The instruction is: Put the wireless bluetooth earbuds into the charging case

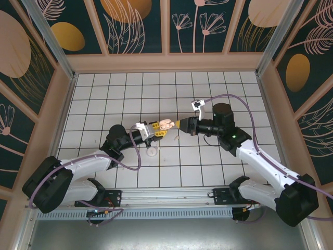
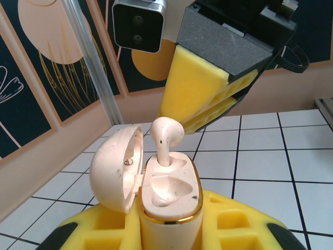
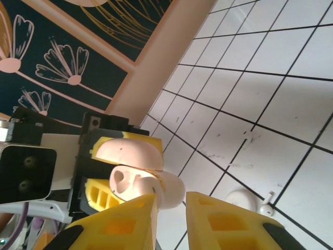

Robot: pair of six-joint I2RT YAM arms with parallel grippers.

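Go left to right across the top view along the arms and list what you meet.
left arm → left gripper → case → right gripper → right arm

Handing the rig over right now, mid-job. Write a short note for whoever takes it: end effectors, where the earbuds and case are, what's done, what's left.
Left end effector: shut on the charging case, lid open.
Right end effector: fingers slightly parted, empty, tips just above the case.
Done: one earbud stands stem-down in the far slot. Its head pokes out, so it looks not fully seated.
To do: the near slot is empty, and the second earbud lies on the table. Probably press the first home, then fetch and insert the second.
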